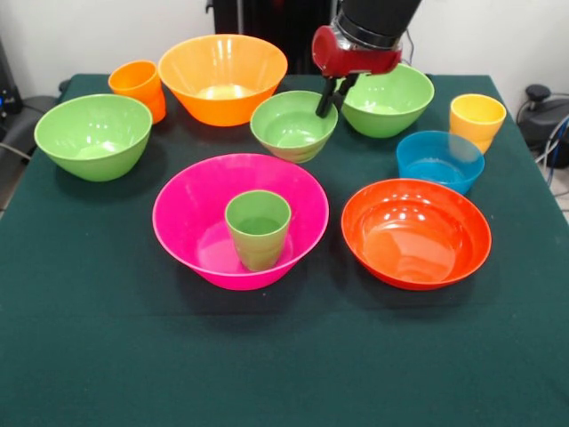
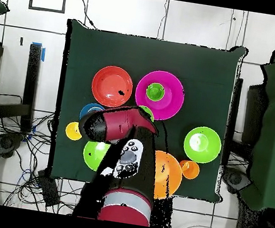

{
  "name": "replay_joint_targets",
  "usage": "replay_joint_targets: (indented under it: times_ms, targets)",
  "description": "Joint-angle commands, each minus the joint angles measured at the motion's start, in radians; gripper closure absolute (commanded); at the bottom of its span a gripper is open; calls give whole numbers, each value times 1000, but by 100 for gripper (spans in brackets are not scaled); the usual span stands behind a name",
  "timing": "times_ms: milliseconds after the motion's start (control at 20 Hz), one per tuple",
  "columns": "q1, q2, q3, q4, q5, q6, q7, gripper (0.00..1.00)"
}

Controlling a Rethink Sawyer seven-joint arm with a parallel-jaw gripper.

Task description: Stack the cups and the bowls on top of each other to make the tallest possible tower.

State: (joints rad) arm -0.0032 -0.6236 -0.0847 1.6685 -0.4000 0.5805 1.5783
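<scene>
The tower is a large pink bowl (image 1: 188, 203) (image 2: 171, 97) with a green cup (image 1: 258, 228) (image 2: 155, 92) standing upright inside it. Behind it is the smaller green bowl (image 1: 289, 129), held above the cloth. My gripper (image 1: 333, 98) holds that bowl's right rim, its black fingers (image 1: 325, 101) slightly apart and the lower tip level with the rim. In the overhead view the arm (image 2: 122, 123) covers the gripper and most of the smaller green bowl (image 2: 146, 113).
Round the table: orange bowl (image 1: 222, 76), orange cup (image 1: 138, 84), light green bowls at left (image 1: 93, 133) and beside the gripper (image 1: 391, 102), yellow cup (image 1: 476, 117), translucent blue bowl (image 1: 440, 158), red-orange bowl (image 1: 416, 231). Dark green cloth (image 1: 267, 356) covers the table.
</scene>
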Motion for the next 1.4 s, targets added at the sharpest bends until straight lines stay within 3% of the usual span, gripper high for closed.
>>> replay_joint_targets:
  times_ms: [50,650,1050,1400]
  targets:
    - [-1,-16,102,-65,-2,134,-34,100]
    - [-1,-46,105,-77,-2,217,-38,100]
    - [-14,-62,130,-88,-16,166,-46,100]
    - [-19,-60,148,-126,-13,234,-75,100]
